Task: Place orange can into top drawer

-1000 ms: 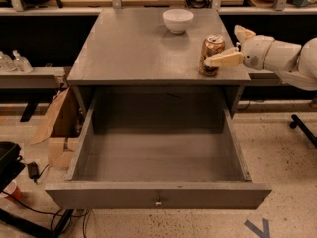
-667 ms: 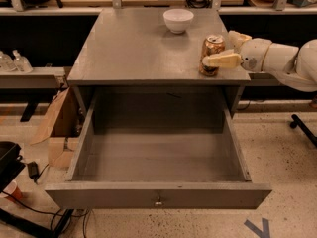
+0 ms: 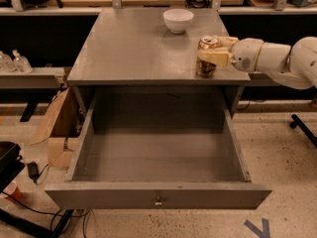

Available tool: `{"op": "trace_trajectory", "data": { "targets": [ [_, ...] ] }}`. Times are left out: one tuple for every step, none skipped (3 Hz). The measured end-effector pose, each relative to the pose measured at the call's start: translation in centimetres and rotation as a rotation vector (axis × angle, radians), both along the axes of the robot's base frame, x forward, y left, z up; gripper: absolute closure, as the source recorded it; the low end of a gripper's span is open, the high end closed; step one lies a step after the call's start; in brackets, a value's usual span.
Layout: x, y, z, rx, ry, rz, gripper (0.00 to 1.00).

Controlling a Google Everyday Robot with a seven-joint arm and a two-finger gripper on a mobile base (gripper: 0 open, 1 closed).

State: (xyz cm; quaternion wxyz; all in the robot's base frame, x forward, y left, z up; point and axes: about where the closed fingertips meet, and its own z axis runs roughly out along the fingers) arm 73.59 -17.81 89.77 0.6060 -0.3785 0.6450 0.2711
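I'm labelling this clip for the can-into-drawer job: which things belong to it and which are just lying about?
Belong to the job:
orange can, upright on the cabinet top near its right edge
top drawer, open
tool, at the can

Lying about:
white bowl, at the back of the top
cardboard box and clear bottles, at left

The grey worktop (image 3: 133, 48) is a flat, matte cabinet top, rectangular, though it looks wider at its front edge than at the back. Two things stand directly on it. A white bowl (image 3: 178, 20) sits upright near the back edge, right of centre. The orange can (image 3: 205, 69) stands upright near the front right corner, well apart from the bowl. The gripper (image 3: 210, 48) reaches in over the worktop's right edge and is at the can.
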Motion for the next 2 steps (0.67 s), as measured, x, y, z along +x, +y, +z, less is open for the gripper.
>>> {"op": "trace_trajectory", "data": {
  "targets": [
    [-0.7, 1.3, 0.9, -0.015, -0.021, 0.027, 0.85],
    [-4.1, 3.0, 3.1, -0.034, -0.061, 0.071, 1.00]
  ]
}}
